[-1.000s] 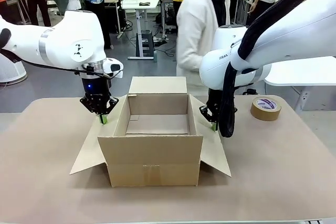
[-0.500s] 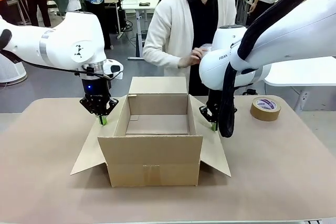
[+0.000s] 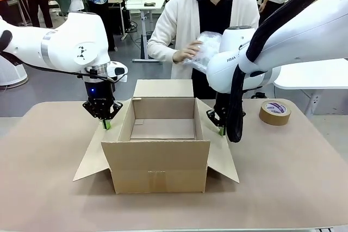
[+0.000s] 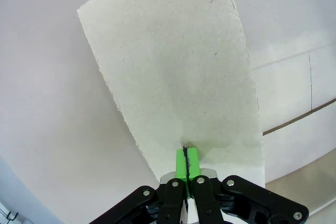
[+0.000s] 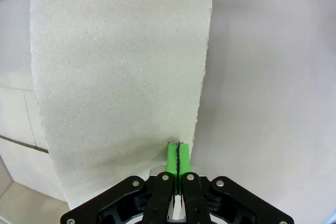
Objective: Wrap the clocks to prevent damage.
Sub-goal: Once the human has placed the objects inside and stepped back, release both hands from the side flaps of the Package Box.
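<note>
An open cardboard box (image 3: pixel 160 156) stands mid-table with its flaps spread. My left gripper (image 3: pixel 107 124) is shut on top of the left flap (image 3: pixel 91 158), which appears as a pale sheet (image 4: pixel 173 66) under the green pads of that gripper (image 4: pixel 186 162). My right gripper (image 3: pixel 221 130) is shut on top of the right flap (image 3: pixel 223 161), and the wrist view shows this flap (image 5: pixel 115 77) lying under the gripper (image 5: pixel 178 157). Behind the box a person holds a bundle of clear bubble wrap (image 3: pixel 202 47) in both hands; what it holds is hidden.
A roll of brown tape (image 3: pixel 275 112) lies on the table (image 3: pixel 283 177) at the right, past my right arm. The box's far flap (image 3: pixel 163 87) stands up toward the person. Bare tabletop lies in front of the box and at the left.
The person has stepped from the right to behind the box and raised a bubble-wrap bundle to chest height. Both arms and the box have stayed still.
</note>
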`<state>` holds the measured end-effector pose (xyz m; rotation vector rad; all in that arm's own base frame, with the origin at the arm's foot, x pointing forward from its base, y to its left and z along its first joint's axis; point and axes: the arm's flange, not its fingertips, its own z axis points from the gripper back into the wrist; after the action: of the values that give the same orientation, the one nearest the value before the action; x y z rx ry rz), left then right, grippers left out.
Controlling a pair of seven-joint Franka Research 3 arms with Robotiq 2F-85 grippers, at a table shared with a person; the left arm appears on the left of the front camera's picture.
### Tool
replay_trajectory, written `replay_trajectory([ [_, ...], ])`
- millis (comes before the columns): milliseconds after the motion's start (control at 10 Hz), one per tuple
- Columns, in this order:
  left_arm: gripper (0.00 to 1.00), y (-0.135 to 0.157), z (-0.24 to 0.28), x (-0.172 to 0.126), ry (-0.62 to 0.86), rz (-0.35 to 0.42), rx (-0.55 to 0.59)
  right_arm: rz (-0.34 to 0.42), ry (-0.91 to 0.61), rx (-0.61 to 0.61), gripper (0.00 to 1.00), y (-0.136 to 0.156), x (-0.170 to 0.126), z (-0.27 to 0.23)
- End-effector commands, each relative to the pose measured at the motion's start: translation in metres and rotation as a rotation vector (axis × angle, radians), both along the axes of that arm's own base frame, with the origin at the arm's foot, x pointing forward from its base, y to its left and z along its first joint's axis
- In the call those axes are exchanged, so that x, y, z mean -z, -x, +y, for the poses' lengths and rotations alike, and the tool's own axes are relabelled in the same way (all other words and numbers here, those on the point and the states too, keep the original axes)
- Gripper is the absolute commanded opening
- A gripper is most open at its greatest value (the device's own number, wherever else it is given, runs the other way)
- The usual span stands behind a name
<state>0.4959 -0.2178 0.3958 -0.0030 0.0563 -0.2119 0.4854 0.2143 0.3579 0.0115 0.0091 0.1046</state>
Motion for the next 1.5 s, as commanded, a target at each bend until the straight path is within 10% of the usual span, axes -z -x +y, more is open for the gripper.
replay_trajectory([
  [0,0.0,0.0005,-0.0001,0.0009,-0.007,0.008,0.003,0.0,-0.001,0.004,0.01,0.0,0.0001,0.0003],
  [1400,0.0,0.0005,-0.0001,0.0009,-0.007,0.008,0.003,0.0,-0.001,0.004,0.01,0.0,0.0001,0.0003],
])
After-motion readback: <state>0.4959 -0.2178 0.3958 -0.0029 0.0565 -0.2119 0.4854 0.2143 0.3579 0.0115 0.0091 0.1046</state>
